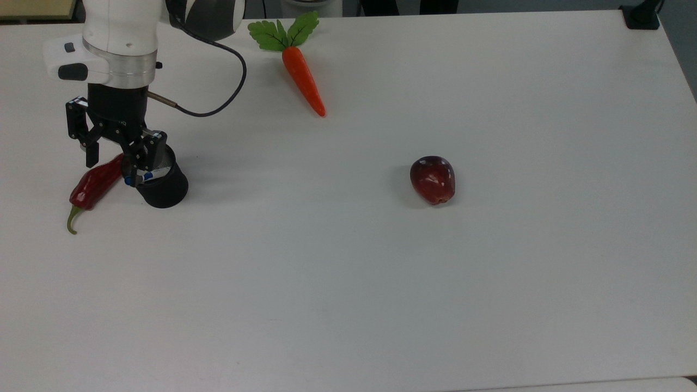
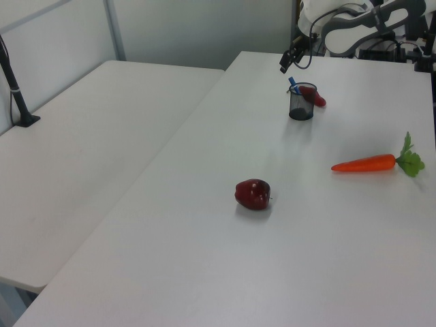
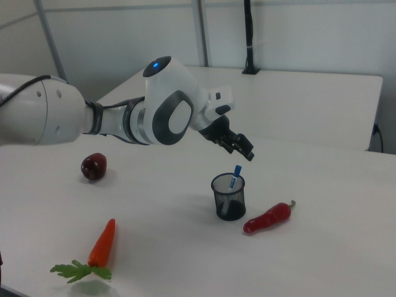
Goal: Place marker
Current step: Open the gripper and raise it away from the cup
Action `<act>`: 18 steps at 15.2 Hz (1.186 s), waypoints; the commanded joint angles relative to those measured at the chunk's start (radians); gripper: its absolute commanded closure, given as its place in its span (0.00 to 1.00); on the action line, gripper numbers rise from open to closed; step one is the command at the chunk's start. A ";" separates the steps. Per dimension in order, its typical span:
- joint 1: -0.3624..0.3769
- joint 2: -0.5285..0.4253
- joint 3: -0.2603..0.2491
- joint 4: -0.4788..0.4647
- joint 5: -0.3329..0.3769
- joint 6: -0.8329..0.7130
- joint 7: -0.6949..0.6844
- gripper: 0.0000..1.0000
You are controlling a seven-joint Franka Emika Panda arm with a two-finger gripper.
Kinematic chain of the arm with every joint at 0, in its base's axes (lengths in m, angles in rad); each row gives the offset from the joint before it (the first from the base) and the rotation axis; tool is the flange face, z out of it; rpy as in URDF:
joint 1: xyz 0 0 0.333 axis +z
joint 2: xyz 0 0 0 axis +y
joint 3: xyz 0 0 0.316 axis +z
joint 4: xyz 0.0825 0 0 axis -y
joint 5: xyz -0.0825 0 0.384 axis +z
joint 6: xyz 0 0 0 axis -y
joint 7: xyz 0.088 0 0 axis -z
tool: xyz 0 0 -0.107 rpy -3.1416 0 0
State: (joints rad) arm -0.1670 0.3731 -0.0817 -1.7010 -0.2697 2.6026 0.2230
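The marker (image 3: 236, 177) stands in the black mesh pen cup (image 3: 228, 197), leaning against the rim with its blue end poking up above it; in the top view that blue tip (image 1: 130, 179) shows at the cup's left edge, and in the left view it slants up and to the left out of the cup (image 2: 301, 102); its long axis runs steeply up out of the cup, tilted rather than plumb, and its lower part is hidden inside the mesh. The gripper (image 3: 241, 145) hangs just above the cup, clear of the marker; its jaws are spread and hold nothing, and in the right view open air shows between the fingertips and the blue end. So the marker lies straight below the jaws, close under them, with its free end pointing back up toward them; judged from this, the placing looks done, and the next move should be a plain lift straight up along that axis, since any sideways drift could knock the leaning marker or tip the light cup. The red chili pepper (image 1: 96, 183) lies on the white table (image 1: 381, 283) just left of the cup in the top view, near the left finger; the carrot (image 1: 302, 76) lies farther off toward the far edge, and the red apple (image 1: 433, 179) sits well apart to the right.
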 commanded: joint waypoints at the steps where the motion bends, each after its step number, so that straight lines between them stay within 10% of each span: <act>1: 0.020 -0.042 -0.006 -0.029 -0.026 0.011 0.029 0.07; 12: 0.277 -0.194 0.016 0.020 0.036 -0.491 0.081 0.00; 18: 0.365 -0.287 0.016 0.061 0.151 -0.830 -0.115 0.00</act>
State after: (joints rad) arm 0.1778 0.1458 -0.0541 -1.6506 -0.1900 1.9301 0.2336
